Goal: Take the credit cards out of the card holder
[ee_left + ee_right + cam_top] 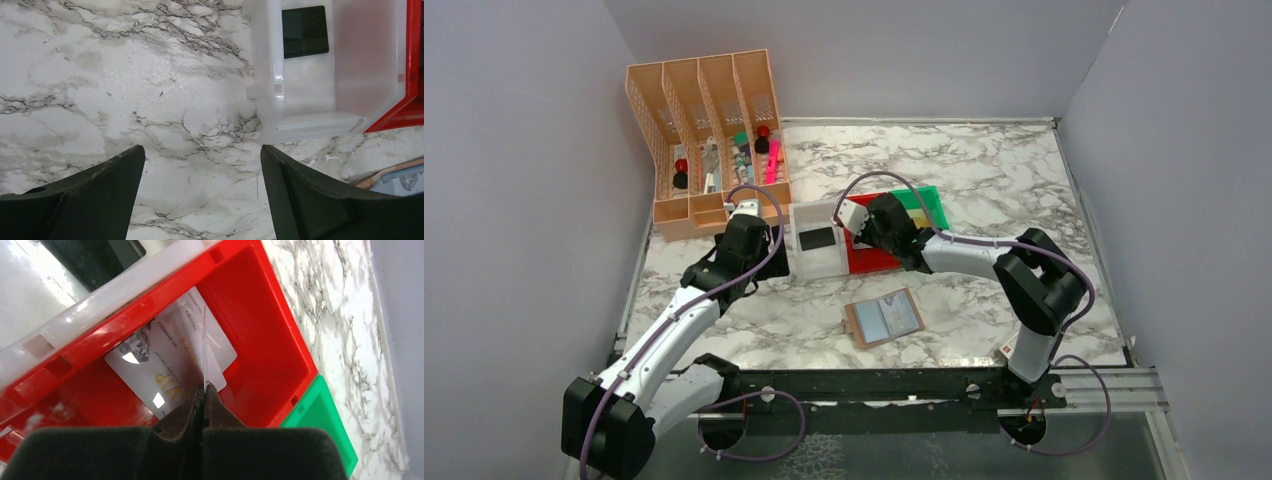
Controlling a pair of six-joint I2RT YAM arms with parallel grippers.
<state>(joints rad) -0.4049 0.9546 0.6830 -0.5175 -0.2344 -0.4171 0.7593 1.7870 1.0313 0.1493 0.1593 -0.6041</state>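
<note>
The card holder [884, 318] lies open on the marble, pale inner faces up, near the front middle; its corner [400, 175] shows in the left wrist view. A dark credit card [816, 238] [305, 31] lies flat in the white bin [796, 262]. My left gripper [202, 150] hangs open over bare marble just left of that bin, holding nothing. My right gripper [204, 387] is shut on a thin credit card [204, 340], seen edge-on above the red bin [250, 315]. A white card with gold "VIP" lettering [160, 360] lies on that bin's floor.
A green bin [924, 200] [320, 420] adjoins the red one on the far right side. A peach desk organiser [709, 140] with pens and small items stands at the back left. Grey walls enclose the table on three sides.
</note>
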